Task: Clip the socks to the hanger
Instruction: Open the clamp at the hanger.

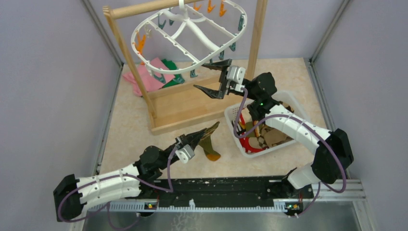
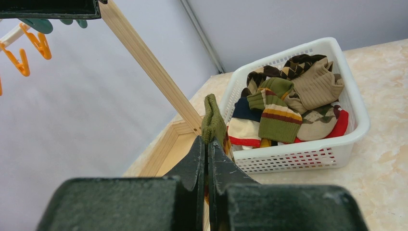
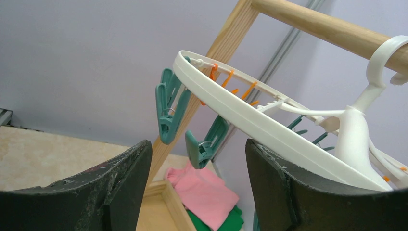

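Left pincer (image 1: 196, 138): jaws shut tight on the olive sock, well above the table, in front of the rack's base.
Olive sock (image 2: 213, 122): pinched at one edge; in the left wrist view it stands up past the fingertips. From above it hangs between the rack's base and the basket, orange at its lower end. Whether that end touches the table cannot be told.
Wooden rack (image 1: 256, 33): two posts and a round pole at the back of the table.
Cloths: one pink cloth (image 1: 151, 74) and one green cloth (image 1: 172, 72) lie flat behind the rack's left post.
Hanger (image 3: 250, 120): white oval ring, hooked on the pole and tilted; no sock is clipped to it.
Teal clips (image 3: 168, 110): dangling from the ring's rim, nearest the right pincer.
Right pincer (image 1: 204, 77): jaws spread wide with nothing held, raised just beside the ring's near edge.
Basket (image 2: 288, 156): white, slotted, on the right of the table.
Other socks (image 2: 279, 115): heaped inside the basket.
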Controlling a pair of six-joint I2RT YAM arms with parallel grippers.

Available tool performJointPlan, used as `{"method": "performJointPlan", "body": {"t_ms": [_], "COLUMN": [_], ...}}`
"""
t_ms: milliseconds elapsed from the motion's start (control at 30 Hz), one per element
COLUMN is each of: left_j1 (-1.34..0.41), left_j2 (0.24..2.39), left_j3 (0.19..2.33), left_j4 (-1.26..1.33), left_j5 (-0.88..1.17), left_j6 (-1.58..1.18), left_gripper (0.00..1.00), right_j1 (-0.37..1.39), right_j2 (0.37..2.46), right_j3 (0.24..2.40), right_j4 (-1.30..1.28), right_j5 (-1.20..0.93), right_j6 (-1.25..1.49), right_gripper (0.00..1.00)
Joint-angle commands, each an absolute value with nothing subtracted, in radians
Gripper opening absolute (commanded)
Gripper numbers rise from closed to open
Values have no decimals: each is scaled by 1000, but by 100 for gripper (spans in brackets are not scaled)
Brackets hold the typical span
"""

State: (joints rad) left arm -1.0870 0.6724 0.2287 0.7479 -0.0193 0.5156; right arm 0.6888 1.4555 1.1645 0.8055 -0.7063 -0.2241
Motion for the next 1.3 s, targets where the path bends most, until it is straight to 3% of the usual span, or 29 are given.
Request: {"method": "performJointPlan", "body": {"t_ms": [0, 1267], "left_j1": [-1085, -1085], "left_j2": [669, 603], "left_j3": [265, 252], "left_j4": [792, 756], "left_j5": [-6, -20], "left_j6": [504, 521], "left_gripper": [0, 0], "right_j1": [687, 753], "right_j2": [1452, 1573], "right_j3": [1180, 1272], "right_j4": [854, 881], "right_j5": [-712, -634], "right_j6": [-204, -155], "right_gripper": [72, 72]}}
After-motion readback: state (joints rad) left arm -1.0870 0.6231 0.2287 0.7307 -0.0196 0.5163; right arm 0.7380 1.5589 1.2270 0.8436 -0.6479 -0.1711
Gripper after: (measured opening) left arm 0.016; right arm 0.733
